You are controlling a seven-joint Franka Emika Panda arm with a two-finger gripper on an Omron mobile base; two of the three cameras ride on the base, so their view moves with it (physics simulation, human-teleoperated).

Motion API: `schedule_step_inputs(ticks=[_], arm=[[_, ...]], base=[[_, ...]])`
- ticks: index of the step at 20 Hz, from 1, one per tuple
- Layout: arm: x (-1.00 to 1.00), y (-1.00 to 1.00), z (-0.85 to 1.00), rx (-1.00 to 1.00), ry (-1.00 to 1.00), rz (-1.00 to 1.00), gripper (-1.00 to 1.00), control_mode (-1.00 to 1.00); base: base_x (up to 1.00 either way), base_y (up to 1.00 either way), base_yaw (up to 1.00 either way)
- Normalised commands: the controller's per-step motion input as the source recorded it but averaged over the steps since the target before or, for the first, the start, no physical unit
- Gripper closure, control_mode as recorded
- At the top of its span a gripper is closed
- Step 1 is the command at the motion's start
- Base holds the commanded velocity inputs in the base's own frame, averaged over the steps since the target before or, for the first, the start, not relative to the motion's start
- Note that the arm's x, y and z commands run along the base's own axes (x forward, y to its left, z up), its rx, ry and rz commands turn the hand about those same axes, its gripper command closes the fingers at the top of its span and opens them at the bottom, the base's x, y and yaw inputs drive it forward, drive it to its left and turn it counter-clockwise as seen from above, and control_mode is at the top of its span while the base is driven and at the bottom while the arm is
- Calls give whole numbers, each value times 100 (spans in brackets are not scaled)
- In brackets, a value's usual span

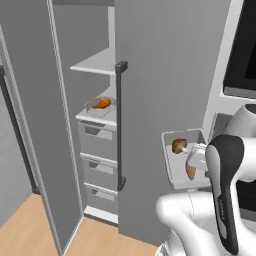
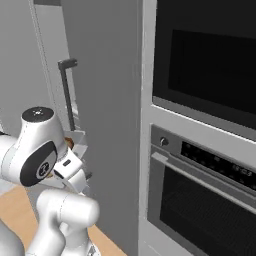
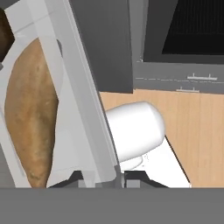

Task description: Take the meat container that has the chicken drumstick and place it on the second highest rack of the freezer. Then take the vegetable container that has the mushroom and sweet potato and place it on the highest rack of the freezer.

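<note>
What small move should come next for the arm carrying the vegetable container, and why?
Probably swing the vegetable container left around the door edge. The gripper is shut on its rim, mushroom and sweet potato inside. The drumstick container already sits on the lower shelf; the highest rack is bare.

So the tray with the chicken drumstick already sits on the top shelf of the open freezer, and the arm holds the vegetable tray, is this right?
Not quite. In the left base view the drumstick tray sits on the second shelf of the freezer; the top shelf is bare. The tool does hold the vegetable tray.
</note>
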Motion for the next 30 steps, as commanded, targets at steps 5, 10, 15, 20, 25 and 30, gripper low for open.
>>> schedule_step_inputs(ticks=[5,10,15,20,25,30], arm=[[0,0,0,0,0,0,100,100],[0,0,0,0,0,0,100,100],[0,0,0,0,0,0,100,100],[0,0,0,0,0,0,100,100],[0,0,0,0,0,0,100,100],[0,0,0,0,0,0,100,100]], base=[[0,63,-32],[0,70,-24],[-5,75,-19],[-11,71,-17],[29,33,-7],[24,1,5]])
